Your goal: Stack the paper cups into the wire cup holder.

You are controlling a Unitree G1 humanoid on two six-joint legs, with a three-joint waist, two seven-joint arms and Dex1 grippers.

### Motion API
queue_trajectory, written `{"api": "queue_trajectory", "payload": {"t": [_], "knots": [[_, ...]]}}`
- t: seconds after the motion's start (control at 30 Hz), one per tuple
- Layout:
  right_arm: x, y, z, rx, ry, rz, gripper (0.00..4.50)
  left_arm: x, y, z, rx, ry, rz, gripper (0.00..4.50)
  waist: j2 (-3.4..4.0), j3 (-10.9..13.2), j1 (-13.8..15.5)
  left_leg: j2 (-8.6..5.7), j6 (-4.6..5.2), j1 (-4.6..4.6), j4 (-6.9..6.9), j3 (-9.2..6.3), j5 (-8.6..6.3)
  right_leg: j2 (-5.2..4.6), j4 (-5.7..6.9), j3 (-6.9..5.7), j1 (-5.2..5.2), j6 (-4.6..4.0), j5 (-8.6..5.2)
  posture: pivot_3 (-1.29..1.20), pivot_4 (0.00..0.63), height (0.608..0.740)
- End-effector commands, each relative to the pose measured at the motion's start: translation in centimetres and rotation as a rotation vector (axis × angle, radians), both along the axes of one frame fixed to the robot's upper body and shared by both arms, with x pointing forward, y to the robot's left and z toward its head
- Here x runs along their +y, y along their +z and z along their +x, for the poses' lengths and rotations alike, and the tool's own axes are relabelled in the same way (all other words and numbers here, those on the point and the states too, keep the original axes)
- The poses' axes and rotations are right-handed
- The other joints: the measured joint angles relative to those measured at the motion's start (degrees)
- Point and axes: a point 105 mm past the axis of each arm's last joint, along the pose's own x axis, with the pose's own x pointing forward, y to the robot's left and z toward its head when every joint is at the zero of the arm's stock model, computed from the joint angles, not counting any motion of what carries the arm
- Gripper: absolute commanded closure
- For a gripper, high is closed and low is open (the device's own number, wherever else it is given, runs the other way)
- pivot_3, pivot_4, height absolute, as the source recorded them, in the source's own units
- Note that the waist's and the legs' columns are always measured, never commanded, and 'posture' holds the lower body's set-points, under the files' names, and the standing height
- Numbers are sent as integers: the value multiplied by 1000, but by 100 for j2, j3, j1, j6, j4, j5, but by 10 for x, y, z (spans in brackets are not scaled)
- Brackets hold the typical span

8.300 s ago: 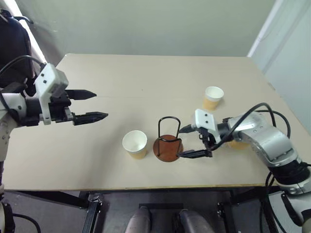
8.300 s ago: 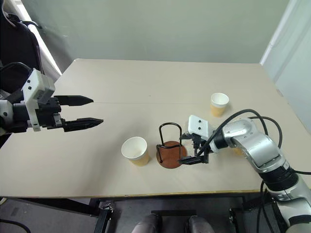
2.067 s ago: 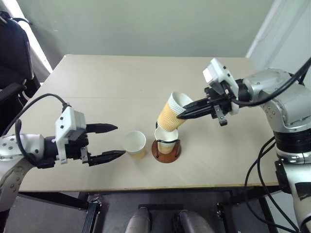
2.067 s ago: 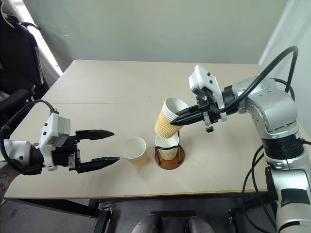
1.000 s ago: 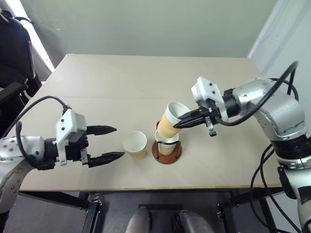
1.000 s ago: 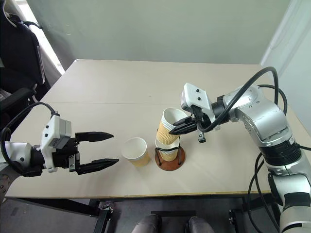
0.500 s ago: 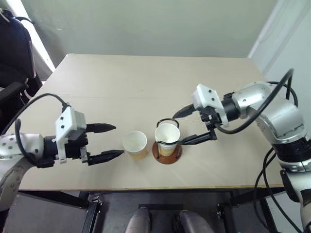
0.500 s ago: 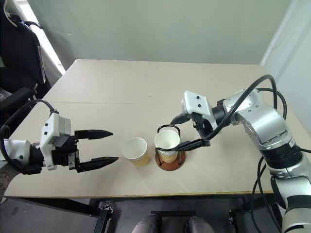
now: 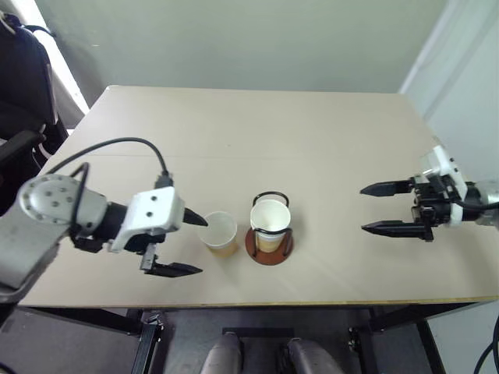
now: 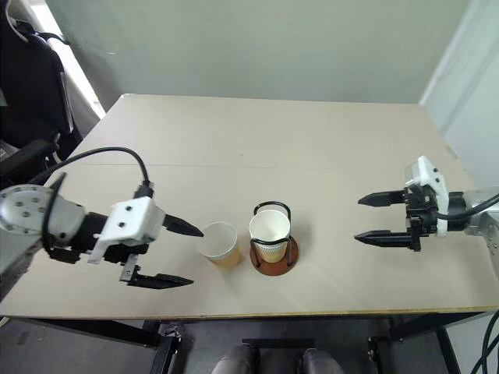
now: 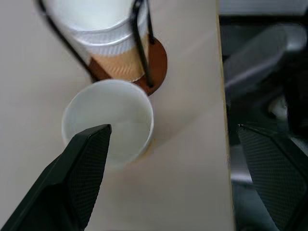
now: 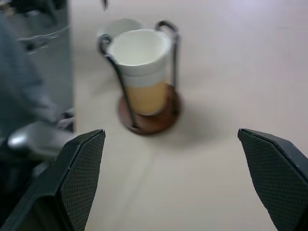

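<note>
A beige table (image 9: 234, 132) stands before a pale green wall. The left gripper (image 9: 183, 245) has its jaws released and grasps nothing; one finger (image 9: 195, 220) reaches over the white rim of the loose cup (image 9: 218, 232), the other finger (image 9: 173, 269) lies near the front edge of the table. This cup stands upright on the table, just beside the holder (image 9: 269, 234) on its left. In the holder, two cups (image 9: 270, 222) sit nested one in the other, upright between the black wire loops, on the reddish-brown base. The right gripper (image 9: 382, 208) also has its jaws released and empty; it points toward the holder from the right side of the table, well apart from it.
</note>
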Motion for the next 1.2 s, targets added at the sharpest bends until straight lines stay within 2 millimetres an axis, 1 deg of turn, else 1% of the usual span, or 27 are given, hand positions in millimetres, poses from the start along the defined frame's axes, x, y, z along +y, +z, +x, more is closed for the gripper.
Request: {"api": "queue_trajectory", "payload": {"t": [0.03, 0.27, 0.3, 0.37, 0.4, 0.5, 0.6, 0.67, 0.7, 0.8, 0.9, 0.97, 1.03, 1.07, 1.13, 1.2], "knots": [[7, 16, -8, -85, 18, 21, 26, -3, -6, 10, -64, -38, 48, 0, 0, 0, -19, 2, 2, 2, 0, -3, 2, 2, 0, 0, 3, 6, -4, 0, 150, 740], [3, 18, -15, -112, 7, 40, 26, -4, -17, 24, -137, -73, 100, 0, 0, 0, -2, -8, 25, -12, 19, -9, -2, -1, -10, 10, 5, 36, -18, 0, 150, 740], [3, 19, -15, -114, 5, 43, 5, -4, -20, 27, -154, -77, 113, 181, 0, 0, 3, -9, 29, -14, 20, -8, -5, -2, -12, 11, 5, 37, -18, 0, 150, 740], [5, 20, -16, -119, 5, 48, 0, -7, -23, 30, -154, -79, 79, 612, 0, 0, 6, -9, 33, -13, 20, -8, -8, -3, -12, 11, 7, 38, -18, 0, 150, 740], [5, 21, -16, -121, 4, 53, 0, -10, -24, 32, -157, -83, 53, 921, 0, 0, 7, -9, 33, -13, 19, -8, -9, -3, -12, 11, 7, 38, -18, 0, 150, 740], [6, 21, -16, -125, -3, 53, 0, -14, -27, 33, -145, -92, 23, 2107, -1, 0, 9, -9, 34, -14, 18, -8, -9, -2, -12, 10, 6, 38, -19, 0, 150, 740], [8, 25, -15, -137, -5, 54, 0, -13, -30, 37, -158, -92, 33, 3241, -1, 0, 9, -9, 34, -12, 19, -6, -10, -2, -12, 9, 8, 39, -19, 0, 150, 740], [8, 26, -15, -139, -7, 51, 0, -15, -28, 38, -163, -100, 21, 3950, 0, 0, 8, -9, 34, -10, 19, -6, -9, -2, -11, 9, 9, 39, -19, 0, 150, 740], [8, 26, -15, -139, -8, 50, 0, -16, -26, 38, -165, -104, 16, 4404, -1, 0, 8, -9, 34, -9, 20, -6, -9, -2, -10, 9, 10, 39, -19, 0, 150, 740], [7, 26, -15, -141, -12, 47, 0, -16, -16, 35, -157, -112, -6, 4460, -1, 0, 10, -9, 34, -10, 26, -7, -9, -2, -10, 9, 12, 42, -18, 0, 150, 740], [6, 29, -16, -143, -11, 49, 0, -21, 12, 28, -123, -126, -103, 4460, -1, 0, 11, -10, 35, -11, 31, -7, -10, -2, -10, 9, 14, 45, -16, 0, 150, 740], [5, 33, -17, -141, -3, 57, 0, -22, 45, 28, -140, -138, -159, 4460, -4, 2, 25, -11, 35, -14, 36, -7, -10, -2, -8, 7, 14, 46, -16, 0, 150, 740], [3, 37, -19, -138, 1, 64, 0, -24, 89, 33, -201, -154, -210, 4460, -4, 2, 60, -11, 35, -18, 47, -12, -9, -1, -6, 4, 14, 47, -14, 0, 150, 740], [2, 38, -19, -137, 0, 65, 0, -25, 107, 36, -230, -163, -230, 4460, -4, 2, 79, -11, 35, -21, 53, -15, -9, -1, -6, 4, 14, 51, -12, 0, 150, 740], [0, 39, -18, -138, -7, 64, 0, -33, 134, 39, -266, -211, -272, 4460, -3, 1, 82, -11, 40, -22, 64, -16, -11, -2, -9, 5, 19, 56, -7, 0, 150, 740], [-1, 39, -17, -143, -15, 63, 0, -46, 150, 38, -264, -297, -301, 4460, 2, -1, 82, -16, 53, -13, 68, -14, -19, -6, -19, 9, 35, 61, -6, 0, 150, 740]]}}
